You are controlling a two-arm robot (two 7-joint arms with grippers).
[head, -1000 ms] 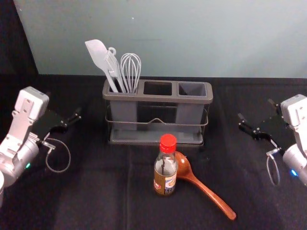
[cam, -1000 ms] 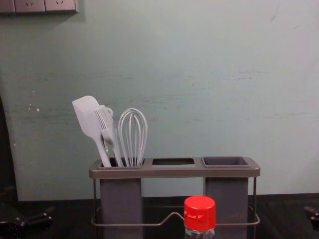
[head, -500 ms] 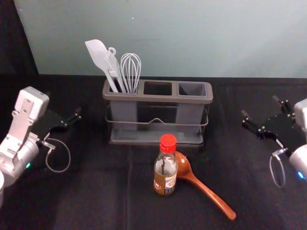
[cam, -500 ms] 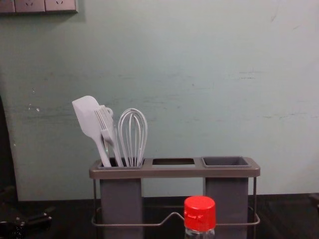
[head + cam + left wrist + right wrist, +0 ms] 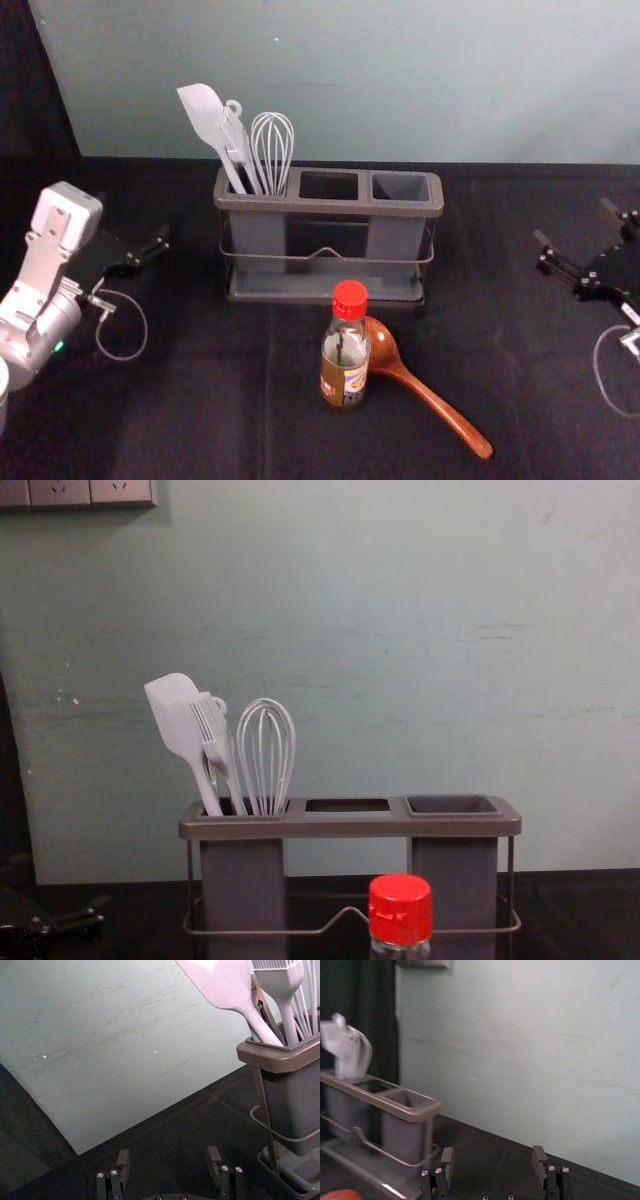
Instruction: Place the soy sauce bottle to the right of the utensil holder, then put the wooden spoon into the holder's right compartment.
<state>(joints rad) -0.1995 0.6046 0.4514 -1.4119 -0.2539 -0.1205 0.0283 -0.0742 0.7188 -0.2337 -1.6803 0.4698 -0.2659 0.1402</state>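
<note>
On the near part of the surface (image 5: 200, 420), wooden spoon (image 5: 428, 396) slanting toward the front right, its bowl just beside the upright soy sauce bottle (image 5: 345, 365). Farther back, left gripper (image 5: 133, 215) and right gripper (image 5: 574, 222) on either side of the utensil holder (image 5: 330, 207), fingers (image 5: 539, 1160) spread wide, gripping nothing; in its left compartment (image 5: 258, 235), spatula (image 5: 205, 112), brush (image 5: 237, 137) and whisk (image 5: 272, 140).

In the head view, your soy sauce bottle (image 5: 343, 365) partly hid the wooden spoon (image 5: 430, 399), while the front edge of the desk (image 5: 200, 420) and the arm behind the right gripper (image 5: 574, 221) were cut off.
</note>
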